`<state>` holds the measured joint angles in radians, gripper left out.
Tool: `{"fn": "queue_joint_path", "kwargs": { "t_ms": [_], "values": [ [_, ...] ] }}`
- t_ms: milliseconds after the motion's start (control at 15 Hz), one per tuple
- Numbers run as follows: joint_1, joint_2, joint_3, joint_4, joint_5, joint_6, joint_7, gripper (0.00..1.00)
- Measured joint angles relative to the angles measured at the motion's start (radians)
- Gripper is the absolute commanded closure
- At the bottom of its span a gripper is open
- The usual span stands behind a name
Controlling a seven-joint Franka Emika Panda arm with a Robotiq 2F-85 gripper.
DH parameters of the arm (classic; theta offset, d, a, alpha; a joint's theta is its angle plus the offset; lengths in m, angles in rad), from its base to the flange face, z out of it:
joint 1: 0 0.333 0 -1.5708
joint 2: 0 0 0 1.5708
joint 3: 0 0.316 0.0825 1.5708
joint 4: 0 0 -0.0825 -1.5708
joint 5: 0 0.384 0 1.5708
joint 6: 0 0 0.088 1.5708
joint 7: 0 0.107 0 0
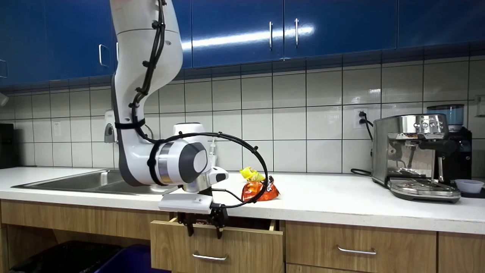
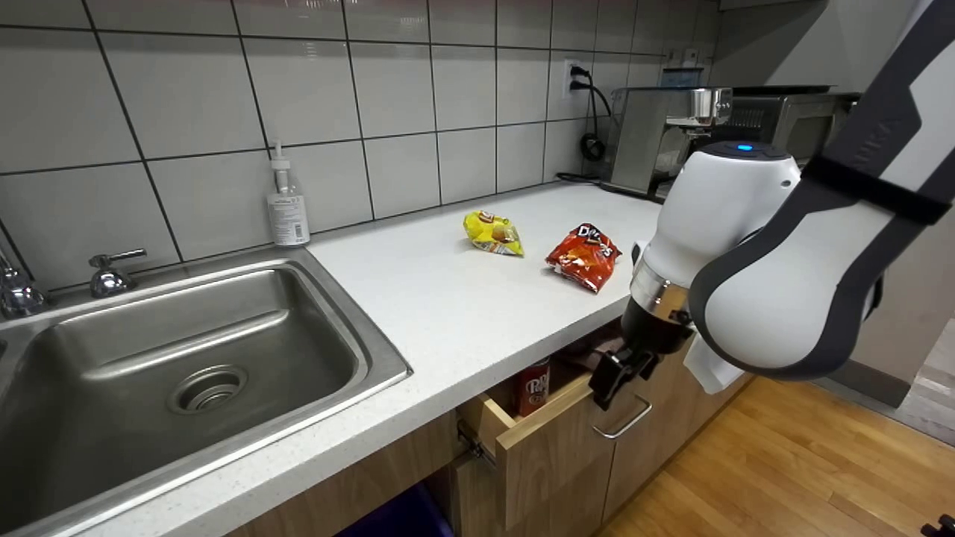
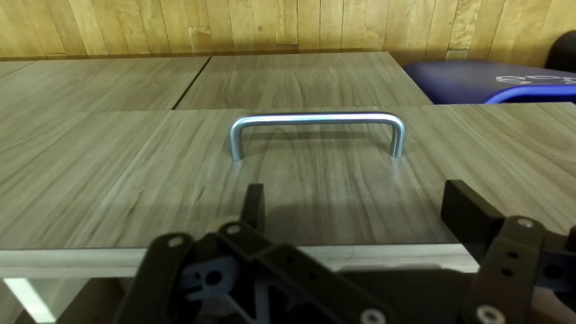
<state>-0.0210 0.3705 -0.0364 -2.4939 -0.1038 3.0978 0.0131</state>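
My gripper (image 1: 205,233) points down at the top edge of a partly open wooden drawer (image 1: 170,246). In the wrist view the jaws (image 3: 354,202) are wide apart with nothing between them. The fingertips reach past the drawer's pale top edge (image 3: 382,253), over its front face; I cannot tell whether they touch it. The drawer's metal bar handle (image 3: 315,118) lies beyond the fingertips, below them in an exterior view (image 1: 209,258). A red Dr Pepper can (image 2: 534,388) stands inside the drawer (image 2: 548,455), beside the gripper (image 2: 603,391). Other drawer contents are mostly hidden.
A red Doritos bag (image 2: 586,257) and a yellow chip bag (image 2: 492,233) lie on the white counter (image 2: 418,298). A sink (image 2: 186,328) and soap bottle (image 2: 289,216) are beside them. A coffee machine (image 1: 416,151) stands along the counter. A purple bin (image 1: 132,259) is below.
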Motion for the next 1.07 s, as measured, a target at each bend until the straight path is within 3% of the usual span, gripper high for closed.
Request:
{"fn": "queue_joint_path", "kwargs": {
  "t_ms": [1067],
  "values": [
    [-0.013,0.034,0.003,0.054,0.0,-0.003,-0.01,0.0]
  ]
}}
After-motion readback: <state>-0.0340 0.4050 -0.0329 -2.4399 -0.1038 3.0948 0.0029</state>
